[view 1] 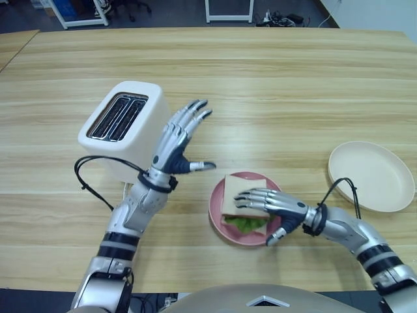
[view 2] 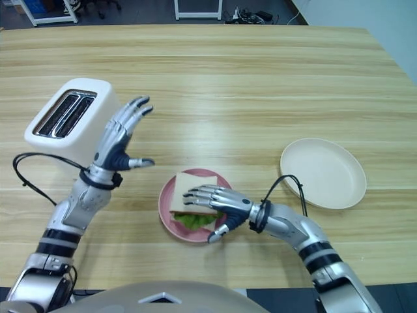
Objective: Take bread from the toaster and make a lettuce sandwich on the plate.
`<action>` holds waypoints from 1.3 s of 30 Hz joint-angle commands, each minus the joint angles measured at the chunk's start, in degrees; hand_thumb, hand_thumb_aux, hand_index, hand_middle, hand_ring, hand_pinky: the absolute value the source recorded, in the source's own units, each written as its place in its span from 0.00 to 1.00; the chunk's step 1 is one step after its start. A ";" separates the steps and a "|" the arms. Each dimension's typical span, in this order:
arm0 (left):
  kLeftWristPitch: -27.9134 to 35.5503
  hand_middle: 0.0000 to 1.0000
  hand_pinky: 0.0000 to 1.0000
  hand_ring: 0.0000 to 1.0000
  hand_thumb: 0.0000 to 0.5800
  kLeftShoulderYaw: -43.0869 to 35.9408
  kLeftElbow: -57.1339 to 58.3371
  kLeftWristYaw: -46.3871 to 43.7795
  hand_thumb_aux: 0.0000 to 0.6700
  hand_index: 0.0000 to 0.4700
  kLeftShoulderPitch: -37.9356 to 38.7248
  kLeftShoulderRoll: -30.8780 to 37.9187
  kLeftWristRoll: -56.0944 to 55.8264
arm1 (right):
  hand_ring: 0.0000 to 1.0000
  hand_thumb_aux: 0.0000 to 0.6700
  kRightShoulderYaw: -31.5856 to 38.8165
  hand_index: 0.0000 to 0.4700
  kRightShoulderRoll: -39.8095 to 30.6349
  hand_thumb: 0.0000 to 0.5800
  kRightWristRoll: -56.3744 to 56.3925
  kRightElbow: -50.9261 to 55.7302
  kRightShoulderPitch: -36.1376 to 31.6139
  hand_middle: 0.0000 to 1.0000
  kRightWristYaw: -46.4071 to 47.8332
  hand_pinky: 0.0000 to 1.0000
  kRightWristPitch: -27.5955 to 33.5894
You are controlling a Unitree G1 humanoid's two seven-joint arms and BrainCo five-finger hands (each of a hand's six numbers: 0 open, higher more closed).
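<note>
A white toaster (view 1: 124,127) stands on the wooden table at the left, its two slots looking empty from above. A pink plate (view 1: 217,212) near the front centre carries a sandwich (view 1: 242,190): a bread slice on top with green lettuce (view 1: 245,224) poking out at its near edge. My right hand (view 1: 272,205) moves just over the top slice, fingers spread and holding nothing. Beside the toaster's right side my left hand (view 1: 180,138) is raised with its fingers spread open and empty.
A cream plate (view 1: 371,176) sits at the right, beyond my right forearm. A black cable (view 1: 91,179) loops from my left wrist in front of the toaster. The table's far half is bare wood; chair and rack legs stand past its far edge.
</note>
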 commanded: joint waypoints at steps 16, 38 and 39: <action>-13.63 1.00 1.00 1.00 1.00 -8.06 -1.13 -32.39 1.00 1.00 24.75 17.41 -25.72 | 1.00 1.00 -3.03 1.00 -15.18 1.00 24.95 -13.23 19.74 1.00 6.34 1.00 -8.29; 13.38 1.00 1.00 1.00 1.00 -17.34 39.52 -6.43 1.00 1.00 -4.56 -7.31 8.75 | 1.00 1.00 1.18 1.00 12.54 1.00 -7.86 25.17 -5.95 1.00 -20.09 1.00 22.12; 14.23 1.00 1.00 1.00 1.00 -17.74 43.30 -3.46 1.00 1.00 -7.02 -8.50 9.39 | 1.00 1.00 0.66 1.00 14.24 1.00 -6.28 29.19 -7.91 1.00 -20.71 1.00 22.92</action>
